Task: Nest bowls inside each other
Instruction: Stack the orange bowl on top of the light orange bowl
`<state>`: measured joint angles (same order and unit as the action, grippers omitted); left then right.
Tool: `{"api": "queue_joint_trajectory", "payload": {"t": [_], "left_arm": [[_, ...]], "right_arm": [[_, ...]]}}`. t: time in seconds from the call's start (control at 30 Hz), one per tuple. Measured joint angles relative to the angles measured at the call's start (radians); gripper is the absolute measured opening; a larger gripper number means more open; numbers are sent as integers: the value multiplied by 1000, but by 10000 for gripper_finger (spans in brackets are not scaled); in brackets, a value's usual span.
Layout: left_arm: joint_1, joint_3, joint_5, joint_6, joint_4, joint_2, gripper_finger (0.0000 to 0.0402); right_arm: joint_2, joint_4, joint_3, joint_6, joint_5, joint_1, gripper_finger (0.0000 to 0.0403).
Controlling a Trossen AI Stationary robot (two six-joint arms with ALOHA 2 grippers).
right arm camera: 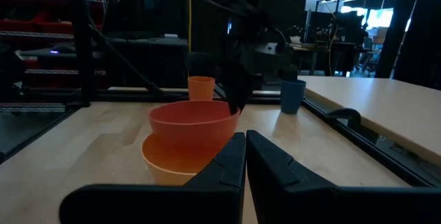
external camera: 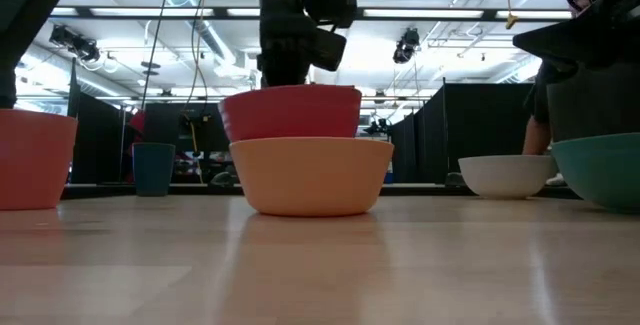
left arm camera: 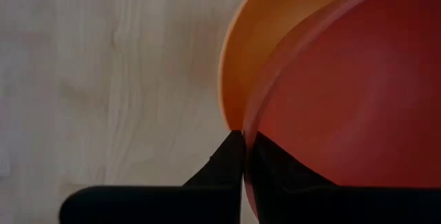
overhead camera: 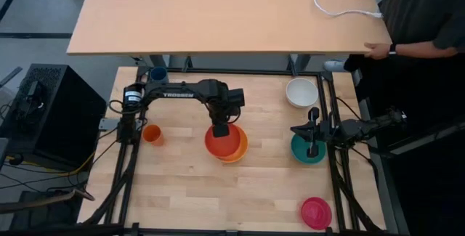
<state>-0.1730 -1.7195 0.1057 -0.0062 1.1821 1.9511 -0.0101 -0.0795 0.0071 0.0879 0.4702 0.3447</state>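
Observation:
My left gripper (overhead camera: pixel 220 128) points down over the table's middle, shut on a red-orange bowl (overhead camera: pixel 221 141). The bowl's lower part is sunk inside the rim of a yellow-orange bowl (external camera: pixel 312 173) that stands on the table. Whether the two touch is hidden. A white bowl (overhead camera: pixel 301 92) stands at the far right. A teal bowl (overhead camera: pixel 305 151) is at the right and a magenta-pink bowl (overhead camera: pixel 316 212) at the near right. My right gripper (right arm camera: pixel 244 156) waits level above the teal bowl, shut on nothing. My left gripper pinches the red-orange bowl's rim (left arm camera: pixel 249 124) on the bowl's far side, one finger (left arm camera: pixel 289 179) inside the bowl and the other outside. The fingers come from above, pointing down. The bowl hangs nearly upright, its bottom down in the yellow-orange bowl (right arm camera: pixel 162 165).
A small orange cup (overhead camera: pixel 152 134) stands at the left and a small blue cup (overhead camera: pixel 158 74) at the far left corner. Dark frame rails (overhead camera: pixel 330 178) run along both sides. Beyond the far edge is another table (overhead camera: pixel 218 11), with a person (overhead camera: pixel 421 18) beside it.

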Motion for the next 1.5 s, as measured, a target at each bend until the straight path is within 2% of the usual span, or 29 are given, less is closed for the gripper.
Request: {"api": "queue_joint_trajectory", "payload": {"t": [0.7, 0.93, 1.13, 1.5], "left_arm": [[-7, 0, 20, 3, -73, 6, 0], [-7, 0, 42, 10, -80, 45, 3], [-7, 1, 43, 26, -82, 56, 28], [-7, 1, 42, 28, -68, 55, 96]], "right_arm": [[0, 0, 0, 23, 0, 0, 0], [0, 0, 0, 23, 0, 0, 0], [0, 0, 0, 23, 0, 0, 0], [0, 0, 0, 23, 0, 0, 0]]}}
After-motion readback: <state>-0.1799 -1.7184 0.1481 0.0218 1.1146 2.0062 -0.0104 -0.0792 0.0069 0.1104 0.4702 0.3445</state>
